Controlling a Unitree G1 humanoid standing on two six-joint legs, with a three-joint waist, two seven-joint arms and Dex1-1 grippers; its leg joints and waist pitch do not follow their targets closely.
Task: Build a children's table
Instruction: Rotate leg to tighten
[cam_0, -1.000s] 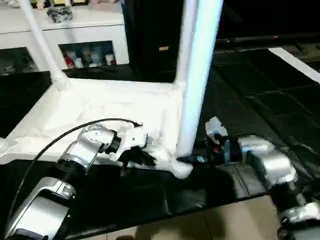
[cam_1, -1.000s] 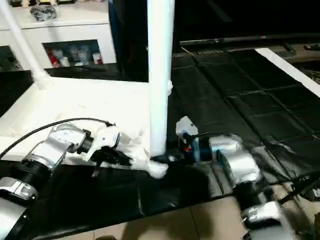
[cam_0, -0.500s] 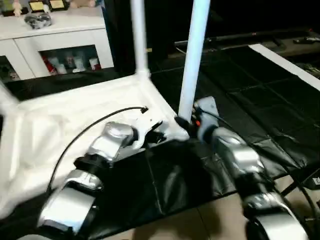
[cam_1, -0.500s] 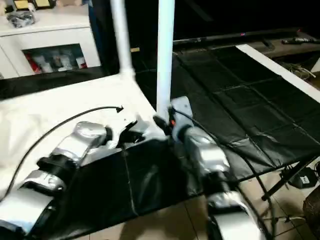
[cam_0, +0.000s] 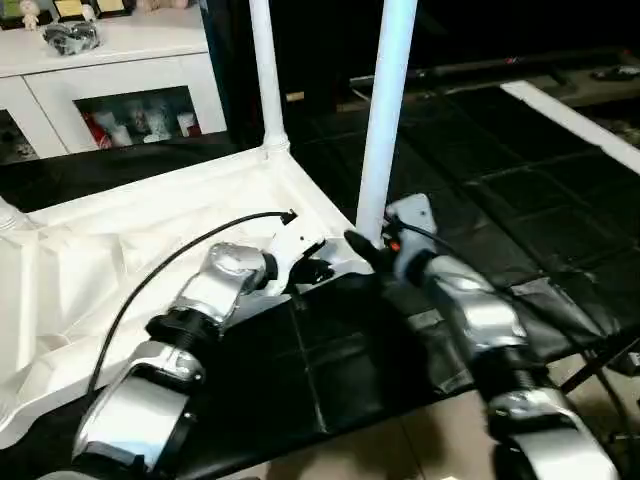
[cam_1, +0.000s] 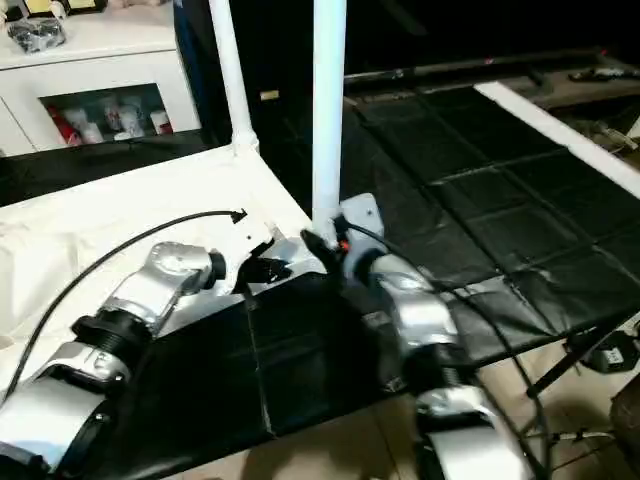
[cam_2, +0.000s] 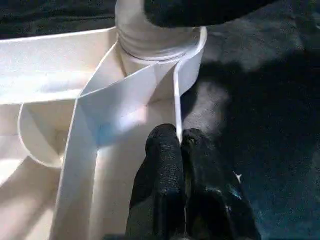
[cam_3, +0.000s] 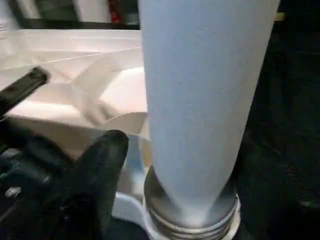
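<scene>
The table top (cam_0: 150, 250) lies upside down on a black mat (cam_0: 480, 190), with at least three legs standing in corner sockets. The near leg (cam_0: 385, 120) is seated at the corner in front of the robot. The left gripper (cam_2: 180, 145) is pinched together on the thin rim wall beside that socket. Of the right gripper (cam_0: 365, 248), one finger (cam_3: 100, 165) is seen next to the leg base, not pressed on it; whether the jaws hold anything cannot be told. If the leg is not fully seated, it may be tipped when the arm is drawn away. The thin rim may be bent by a hard pull. No writing or brand can be read.
</scene>
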